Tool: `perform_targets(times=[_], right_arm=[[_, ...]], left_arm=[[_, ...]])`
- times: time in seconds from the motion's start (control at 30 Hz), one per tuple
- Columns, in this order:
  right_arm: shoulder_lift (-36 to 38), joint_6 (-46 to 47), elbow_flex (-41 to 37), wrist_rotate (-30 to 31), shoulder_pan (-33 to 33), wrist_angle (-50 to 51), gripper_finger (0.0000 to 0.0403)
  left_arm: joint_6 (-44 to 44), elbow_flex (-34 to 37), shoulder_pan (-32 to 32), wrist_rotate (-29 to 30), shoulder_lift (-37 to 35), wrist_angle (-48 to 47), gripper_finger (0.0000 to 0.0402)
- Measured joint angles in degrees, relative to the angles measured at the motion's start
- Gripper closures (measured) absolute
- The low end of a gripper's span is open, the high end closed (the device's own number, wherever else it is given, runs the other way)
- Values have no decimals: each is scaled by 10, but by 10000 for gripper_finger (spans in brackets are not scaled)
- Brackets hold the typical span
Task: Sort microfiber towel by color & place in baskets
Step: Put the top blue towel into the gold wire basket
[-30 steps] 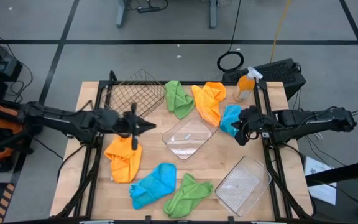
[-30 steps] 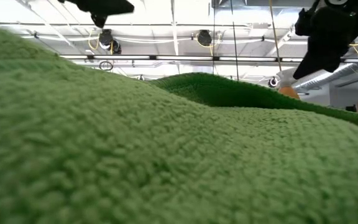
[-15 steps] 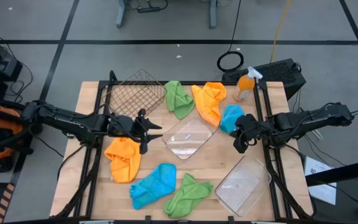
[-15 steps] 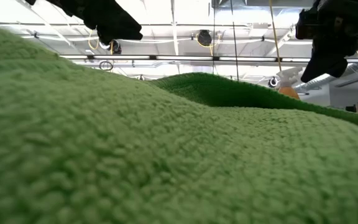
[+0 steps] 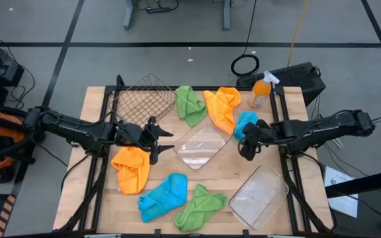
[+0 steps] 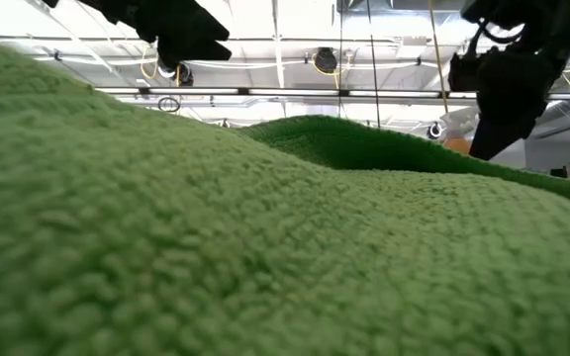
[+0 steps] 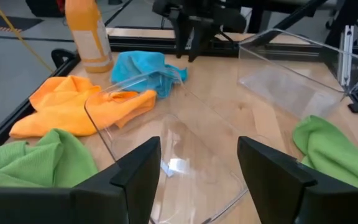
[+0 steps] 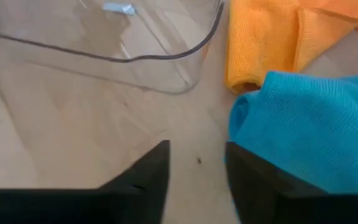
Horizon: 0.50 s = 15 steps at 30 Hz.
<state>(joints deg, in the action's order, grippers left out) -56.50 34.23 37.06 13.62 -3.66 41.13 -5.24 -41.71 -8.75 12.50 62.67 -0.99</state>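
Right pincer (image 5: 247, 149) now nearer centre tray (image 5: 200, 147)

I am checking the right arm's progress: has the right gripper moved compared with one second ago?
Yes. In the high view the right gripper has shifted toward the middle clear tray, beside the unmoved blue towel.

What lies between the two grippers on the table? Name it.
In the high view, the empty clear tray lies between the left gripper and the right gripper; the left wrist view looks straight across it.
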Motion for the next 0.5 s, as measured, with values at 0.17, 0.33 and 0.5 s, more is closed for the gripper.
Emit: perform_targets(times=[0.17, 0.33, 0.5], right_arm=[[-22, -47, 0, 30, 27, -6, 148], [-43, -87, 0, 71, 42, -6, 65], [-87, -101, 0, 76, 48, 0, 32]], left_arm=[[0, 0, 0, 0, 0, 0, 180], [0, 0, 0, 0, 10, -1, 180], [2, 0, 0, 0, 35, 0, 180]])
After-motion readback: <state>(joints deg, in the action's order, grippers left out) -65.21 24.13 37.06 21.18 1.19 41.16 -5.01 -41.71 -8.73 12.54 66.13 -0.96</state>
